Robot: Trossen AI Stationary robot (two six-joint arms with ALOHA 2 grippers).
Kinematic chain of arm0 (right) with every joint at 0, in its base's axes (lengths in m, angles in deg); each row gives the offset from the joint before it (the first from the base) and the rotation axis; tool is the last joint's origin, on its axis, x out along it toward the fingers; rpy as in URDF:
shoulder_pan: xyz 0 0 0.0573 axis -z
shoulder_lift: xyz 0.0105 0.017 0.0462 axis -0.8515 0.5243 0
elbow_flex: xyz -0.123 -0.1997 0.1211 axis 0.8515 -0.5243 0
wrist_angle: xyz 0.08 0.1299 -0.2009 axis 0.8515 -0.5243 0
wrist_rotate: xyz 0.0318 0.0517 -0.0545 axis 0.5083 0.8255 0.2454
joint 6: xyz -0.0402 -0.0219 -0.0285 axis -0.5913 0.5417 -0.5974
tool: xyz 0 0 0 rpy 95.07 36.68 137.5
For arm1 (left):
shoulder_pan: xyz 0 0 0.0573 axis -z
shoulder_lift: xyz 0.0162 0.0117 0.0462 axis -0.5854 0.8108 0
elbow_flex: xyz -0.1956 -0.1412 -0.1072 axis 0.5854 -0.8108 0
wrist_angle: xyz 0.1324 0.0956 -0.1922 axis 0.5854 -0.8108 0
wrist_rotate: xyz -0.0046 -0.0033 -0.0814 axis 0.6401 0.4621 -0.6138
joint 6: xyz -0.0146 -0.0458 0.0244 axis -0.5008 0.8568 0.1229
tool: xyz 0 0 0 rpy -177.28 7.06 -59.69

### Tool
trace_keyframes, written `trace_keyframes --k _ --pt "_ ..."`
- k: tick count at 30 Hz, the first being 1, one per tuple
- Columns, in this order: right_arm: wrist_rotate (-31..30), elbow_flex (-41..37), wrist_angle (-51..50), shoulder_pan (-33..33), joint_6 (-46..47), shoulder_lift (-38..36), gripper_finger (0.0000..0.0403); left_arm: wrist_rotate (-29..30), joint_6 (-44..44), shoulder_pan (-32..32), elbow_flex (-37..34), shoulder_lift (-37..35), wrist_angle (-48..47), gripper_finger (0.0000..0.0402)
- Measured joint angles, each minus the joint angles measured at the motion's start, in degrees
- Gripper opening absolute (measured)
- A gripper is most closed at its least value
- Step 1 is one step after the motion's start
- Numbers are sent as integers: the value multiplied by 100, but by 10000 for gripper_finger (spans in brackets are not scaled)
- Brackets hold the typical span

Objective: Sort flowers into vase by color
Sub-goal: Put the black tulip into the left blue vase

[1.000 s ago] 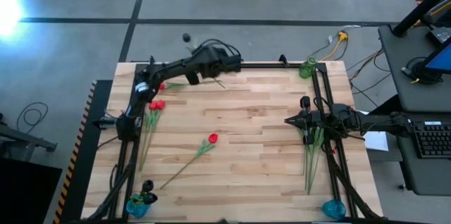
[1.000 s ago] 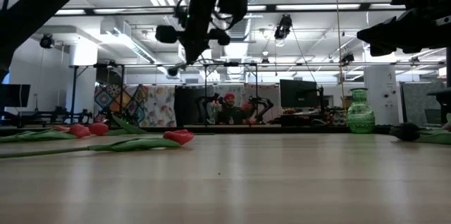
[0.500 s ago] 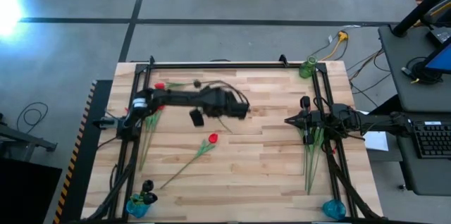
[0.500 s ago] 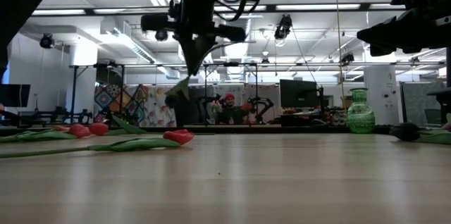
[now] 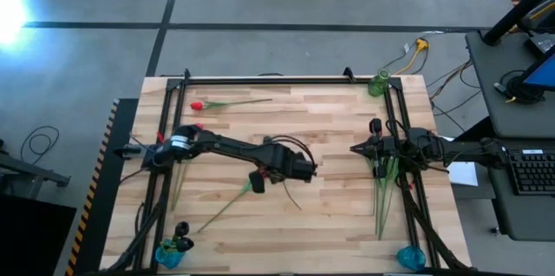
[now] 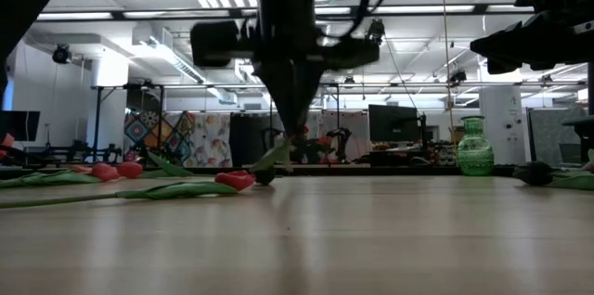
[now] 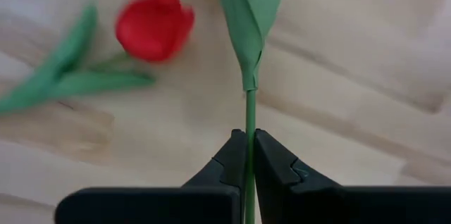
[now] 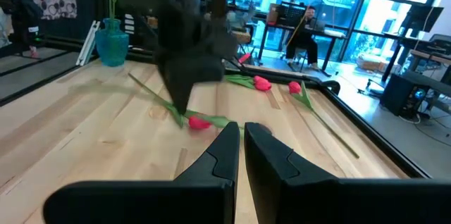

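Note:
My left gripper stands over the table's middle, pointing down, and is shut on a dark-headed flower. In the low view its dark head is down by the table, and the stem's other end sticks out toward the near edge. A red tulip lies flat on the wood just beside it. More red tulips lie near the far-left corner. Dark flowers lie along the right side. My right gripper waits shut above the right side. The green vase stands at the far-right corner. My left gripper pinches the flower's thin green stem between its two fingers, just below the leaves. The fingers come from above, pointing down, and lie along the stem. The flower hangs head-down past the fingertips, slanted; whether its head touches the table I cannot tell.
A blue vase holding dark flowers stands at the near-left corner, another blue vase at the near-right corner. A black frame runs along the table's edges. Bare wood lies between the two arms. A person sits beyond the table.
My left gripper has swung from the table's far edge toward the near edge and the right, to the table's middle, and has come down. It has stayed shut on the stem. The flower's dark head has dropped from high up to just beside the red tulip.

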Motion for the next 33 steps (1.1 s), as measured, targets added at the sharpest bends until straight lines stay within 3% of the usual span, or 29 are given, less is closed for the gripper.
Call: trace_keyframes --k 4,9,16,20,25,33 --pt "-2 1 0 1 -4 0 18 -417 -60 -17 -150 210 612 10" --pt "-2 0 0 0 -3 0 18 -536 -85 -84 -233 232 1050 64" --pt "-2 1 0 0 4 0 18 -373 -690 -464 -152 186 723 175" --pt "-2 2 0 1 4 0 18 -355 -710 -785 -162 188 265 207" --pt "-2 0 0 1 4 0 18 -471 -872 -1156 -318 189 -68 196" --pt "-2 0 0 1 -3 0 18 -744 -628 -1408 -773 188 -77 126"
